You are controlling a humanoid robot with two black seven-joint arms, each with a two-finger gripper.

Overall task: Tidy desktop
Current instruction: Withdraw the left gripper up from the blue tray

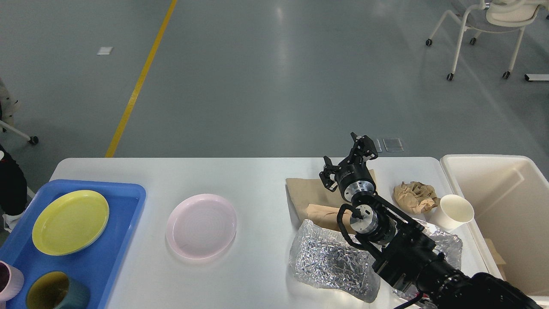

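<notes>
The right hand [349, 159], fingers spread and gripping nothing, hovers above the far edge of the counter [257, 176], with the flat brown paper [306, 193] directly beneath toward 7 o'clock; the left hand is unseen.

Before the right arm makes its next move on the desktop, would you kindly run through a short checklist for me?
1. Right end effector open and empty: ok.
2. Brown paper sheet below it, flat and reachable: ok.
3. Cream bin at the desktop's right end open for trash: ok.
4. Crumpled paper ball and paper cup clear of the arm: ok.
5. Foil partly under the forearm, contact: cannot tell.
6. Left end effector position: cannot tell, out of view.
</notes>
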